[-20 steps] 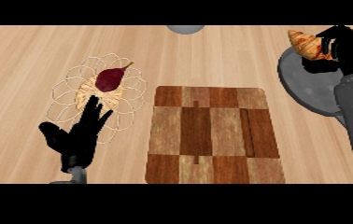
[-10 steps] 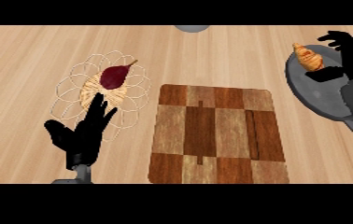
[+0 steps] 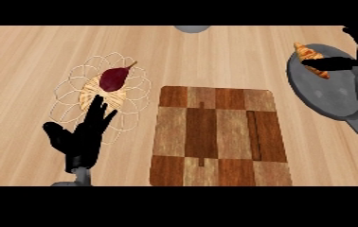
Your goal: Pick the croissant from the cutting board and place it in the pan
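Two robot hands show over the wooden desk [image 3: 210, 51]. Nearest, at about 8 o'clock, the left robot hand [image 3: 82, 135] rests open with its fingers straight and pointing up, its fingertips overlapping the near edge of a wire basket [image 3: 70, 86]. At 6 o'clock, just right of that hand, lies the checkered cutting board [image 3: 218, 131], bare on top. Farther out, at 10 o'clock, the wire basket holds a dark red pear [image 3: 113, 78] with its stem pointing away. At 3 o'clock sits the grey pan [image 3: 328, 93], cut by the right edge. The croissant [image 3: 312, 59] lies at the pan's far left rim. The right robot hand [image 3: 335, 64] touches it there; only dark fingers show, and I cannot tell whether they grip. At 12 o'clock a grey round object [image 3: 192, 29] is cut by the far edge.
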Robot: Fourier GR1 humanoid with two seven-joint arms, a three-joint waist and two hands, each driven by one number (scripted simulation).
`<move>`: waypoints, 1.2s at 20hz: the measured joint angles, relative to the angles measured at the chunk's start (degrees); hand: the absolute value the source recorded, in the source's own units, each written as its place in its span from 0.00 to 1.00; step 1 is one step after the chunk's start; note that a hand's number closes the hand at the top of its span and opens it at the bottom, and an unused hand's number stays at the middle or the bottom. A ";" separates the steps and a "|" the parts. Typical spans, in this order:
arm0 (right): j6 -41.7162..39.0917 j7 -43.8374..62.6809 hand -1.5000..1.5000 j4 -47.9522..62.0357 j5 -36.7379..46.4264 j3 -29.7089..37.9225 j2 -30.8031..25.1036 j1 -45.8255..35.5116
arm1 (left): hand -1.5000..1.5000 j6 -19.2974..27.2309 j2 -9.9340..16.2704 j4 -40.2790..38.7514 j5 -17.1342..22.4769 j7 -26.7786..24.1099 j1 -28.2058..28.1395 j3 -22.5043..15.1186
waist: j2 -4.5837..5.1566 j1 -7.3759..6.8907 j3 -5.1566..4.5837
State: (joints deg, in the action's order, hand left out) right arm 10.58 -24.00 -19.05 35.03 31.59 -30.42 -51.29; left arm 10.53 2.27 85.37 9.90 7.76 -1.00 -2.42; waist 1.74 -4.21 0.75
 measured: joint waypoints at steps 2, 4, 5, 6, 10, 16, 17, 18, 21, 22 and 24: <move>-3.94 -2.26 0.00 1.23 -3.57 3.15 -1.42 0.17 | 0.50 -0.42 0.43 0.12 0.46 0.29 -0.22 0.37 | -0.08 0.41 -0.05; -8.20 -3.65 0.00 2.64 -6.73 5.94 -2.85 0.07 | 0.50 -0.59 0.62 0.08 0.68 0.29 -0.34 0.63 | -0.13 0.63 -0.07; -10.63 -4.25 0.00 3.30 -8.05 7.04 -3.74 0.05 | 0.50 -0.46 0.58 -0.03 0.62 0.00 -0.48 0.77 | -0.23 0.83 -0.06; -13.46 -5.22 0.00 3.99 -9.20 7.99 -4.81 0.58 | 0.50 -0.32 0.65 0.19 0.52 0.27 -0.65 0.75 | -0.31 1.03 -0.09; -24.21 -7.81 0.00 6.30 -12.61 10.53 -8.79 2.08 | 0.50 -0.44 1.22 -0.44 0.85 0.56 -0.49 1.63 | -0.62 1.73 -0.15; -37.90 -12.23 0.00 7.70 -14.84 11.38 -13.76 6.69 | 0.50 0.07 0.42 -0.21 0.50 -0.76 -1.47 1.53 | -1.07 2.31 -0.17; -38.63 -11.80 0.00 7.61 -15.06 11.26 -14.17 6.70 | 0.50 -0.12 0.58 -0.33 0.70 -0.73 -1.42 1.77 | -1.12 2.38 -0.23; -39.22 -11.95 0.00 7.33 -15.23 11.07 -14.41 7.44 | 0.50 -0.01 0.63 -0.22 0.67 -0.38 -1.49 1.79 | -1.21 2.51 -0.27; -39.87 -12.41 0.00 6.35 -15.83 10.48 -14.84 10.09 | 0.50 -0.23 0.69 -0.36 0.73 -0.89 -1.85 2.06 | -1.46 2.93 -0.31; -39.79 -12.40 0.00 6.04 -16.15 10.34 -14.73 10.57 | 0.50 -0.21 0.71 -1.11 0.67 -1.37 -1.50 2.41 | -1.54 3.00 -0.28; -39.60 -12.22 0.00 5.63 -16.77 10.13 -14.69 11.46 | 0.50 -0.11 0.94 -1.80 0.83 -0.63 -0.56 2.90 | -1.61 3.10 -0.28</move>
State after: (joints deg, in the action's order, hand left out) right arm -29.02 -36.22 -13.42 18.26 41.71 -45.11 -39.83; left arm 10.42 3.20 83.57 10.74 7.13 -1.56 0.49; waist 0.13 -1.11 0.46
